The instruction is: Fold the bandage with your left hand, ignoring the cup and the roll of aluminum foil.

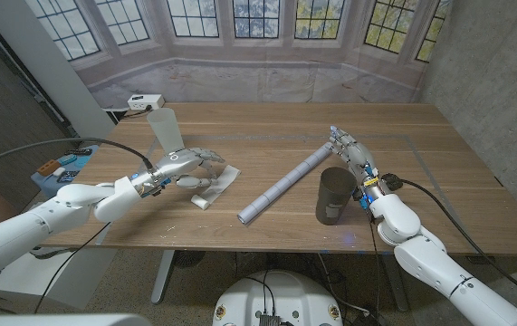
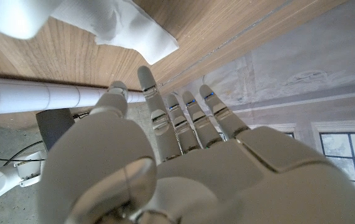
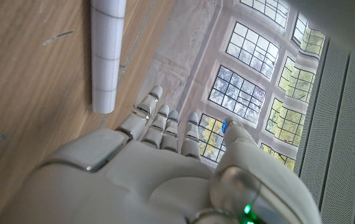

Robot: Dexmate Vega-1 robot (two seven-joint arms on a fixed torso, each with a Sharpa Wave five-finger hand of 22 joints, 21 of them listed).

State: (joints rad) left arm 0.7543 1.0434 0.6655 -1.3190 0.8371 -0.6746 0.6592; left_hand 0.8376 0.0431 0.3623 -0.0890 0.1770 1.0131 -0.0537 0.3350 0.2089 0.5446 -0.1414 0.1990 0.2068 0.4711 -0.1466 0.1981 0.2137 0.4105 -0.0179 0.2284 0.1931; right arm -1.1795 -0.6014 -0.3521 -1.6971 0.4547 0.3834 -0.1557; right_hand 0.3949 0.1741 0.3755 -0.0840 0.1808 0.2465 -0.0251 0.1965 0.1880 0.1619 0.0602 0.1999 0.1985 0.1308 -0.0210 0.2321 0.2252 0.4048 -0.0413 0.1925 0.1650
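The white bandage (image 1: 215,185) lay crumpled on the wooden table (image 1: 276,122), on the robot's left side. The left hand (image 1: 182,167) was over its near edge with fingers spread and held nothing (I could not tell if it touched the cloth). The roll of aluminum foil (image 1: 288,186) lay slanted in the middle. A dark cup (image 1: 334,196) stood upright just beside it. The right hand (image 1: 352,155) was behind the cup, fingers straight, holding nothing.
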